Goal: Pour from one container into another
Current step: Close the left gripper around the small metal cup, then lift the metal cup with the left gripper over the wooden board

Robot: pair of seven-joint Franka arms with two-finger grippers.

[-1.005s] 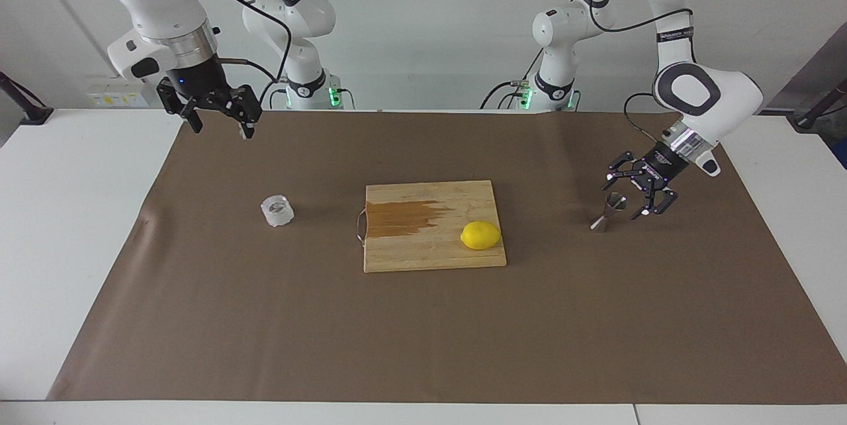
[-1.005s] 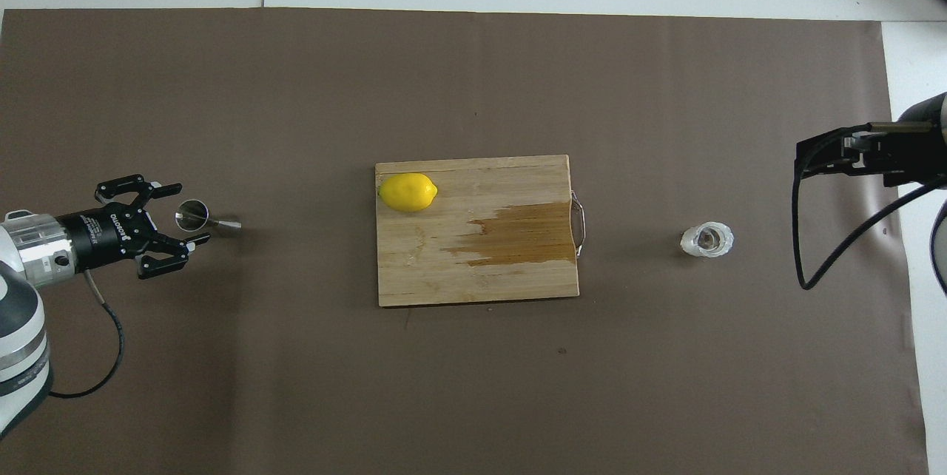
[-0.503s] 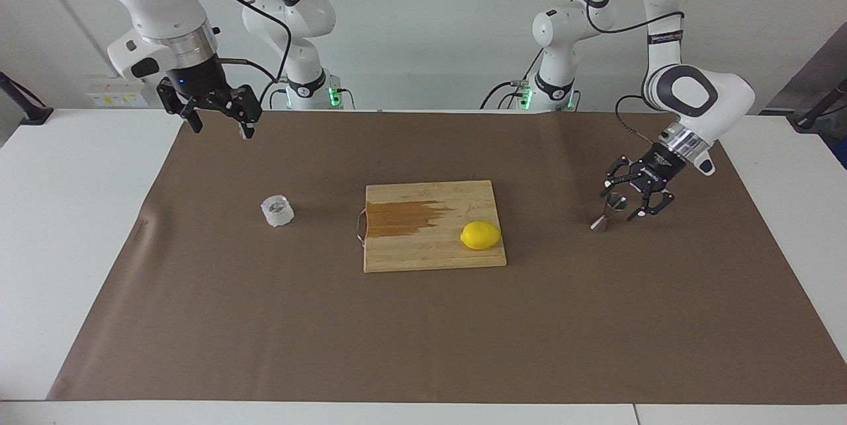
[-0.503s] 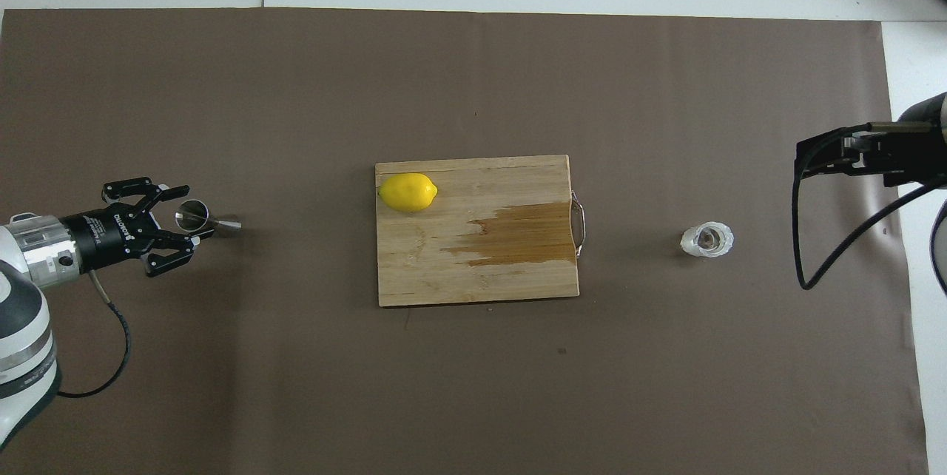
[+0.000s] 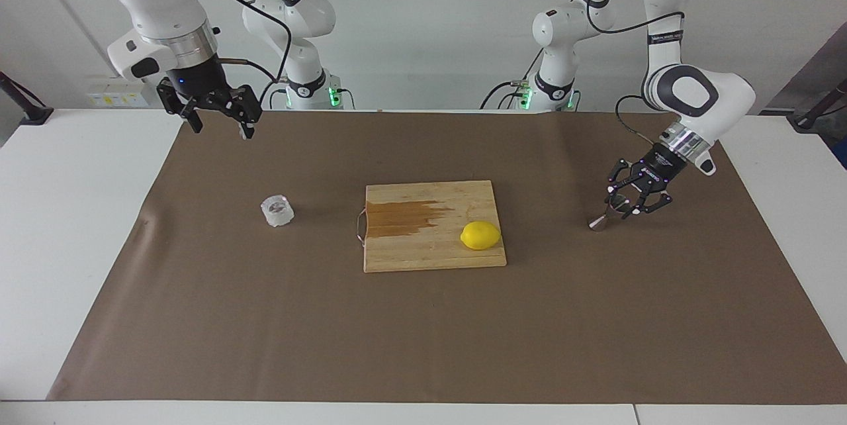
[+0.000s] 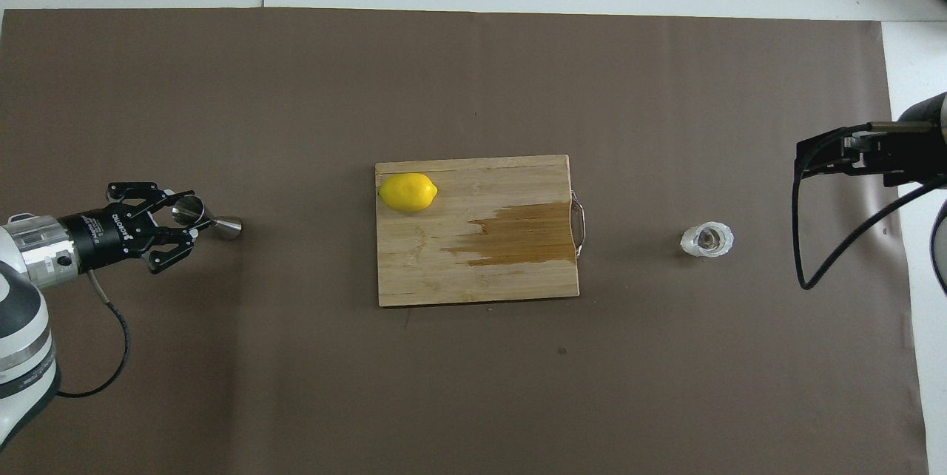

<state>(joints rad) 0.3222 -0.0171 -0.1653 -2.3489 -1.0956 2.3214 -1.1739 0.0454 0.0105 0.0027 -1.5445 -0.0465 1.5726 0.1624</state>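
The steel jigger (image 5: 605, 214) stands on the brown mat toward the left arm's end of the table; it also shows in the overhead view (image 6: 209, 219). My left gripper (image 5: 627, 200) is low at the jigger, closed on it, with its fingers on either side of the upper cone (image 6: 185, 214). The clear faceted glass cup (image 5: 277, 210) stands upright on the mat toward the right arm's end (image 6: 707, 240). My right gripper (image 5: 220, 126) is open and empty, raised over the mat's edge nearest the robots, well apart from the cup (image 6: 803, 158). The right arm waits.
A wooden cutting board (image 5: 423, 253) with a dark wet stain lies at the middle of the mat (image 6: 473, 283). A yellow lemon (image 5: 480, 235) sits on its corner toward the left arm's end (image 6: 408, 191). The brown mat (image 5: 423, 332) covers most of the white table.
My left gripper's fingers have narrowed around the upper cone. The right arm, cup, board and lemon have not moved.
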